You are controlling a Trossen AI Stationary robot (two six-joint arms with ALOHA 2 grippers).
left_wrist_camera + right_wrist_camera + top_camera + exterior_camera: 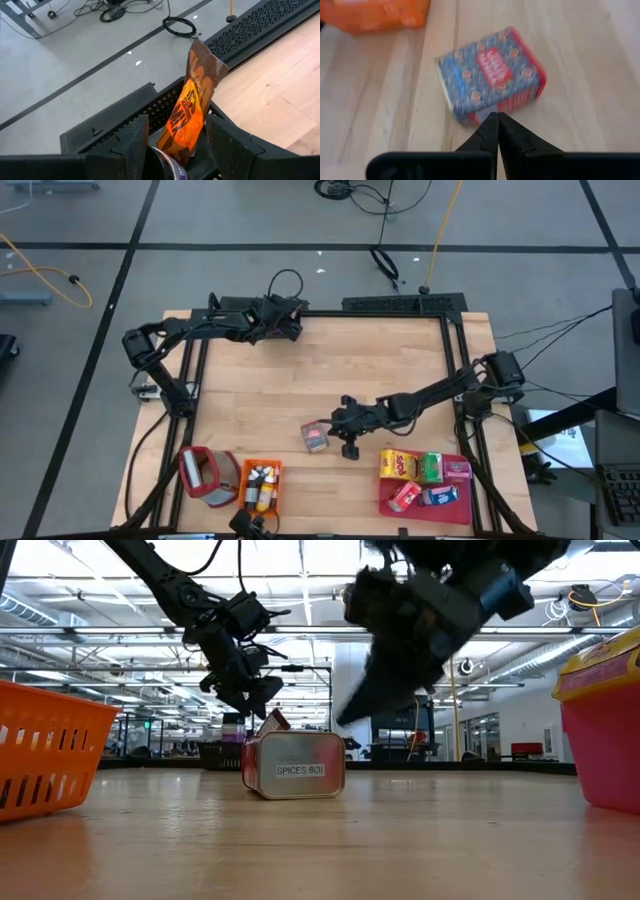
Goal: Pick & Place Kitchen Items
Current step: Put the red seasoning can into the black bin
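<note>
Lying on its side at centre of the high view, the spice tin (315,438) was alone on bare table (330,370), label "SPICES" facing the low camera. Right gripper (349,442) sat just beside it, on its right in that view, fingers pressed together with nothing between them; in the right wrist view the closed tips (496,131) pointed at the tin's near edge.

Risks as I read them:
- Fingers together that close to the tin: any advance without opening first would shove it, not grasp it. The tin looked free to slide or tip on the smooth wood.
- The tin was angled to the finger line, so a pinch across the corners could twist it out.
- Can't tell from these views whether the tips touched the tin or stopped just short.

Lower right of the high view: pink tray (465,502) with yellow, green, red and blue boxes (398,464) packed close together. Dropping the tin there could knock a neighbour; little bare tray was left.

Lower left: orange crate (261,485) holding small bottles, a red container (203,475) beside it.

Left gripper (283,318) was at the top edge of the table, well apart from all this, part open around an orange-brown pouch (190,107). The pouch stood tall and floppy above the fingers, held only low down, so it could sag or slip if the arm swung fast.
</note>
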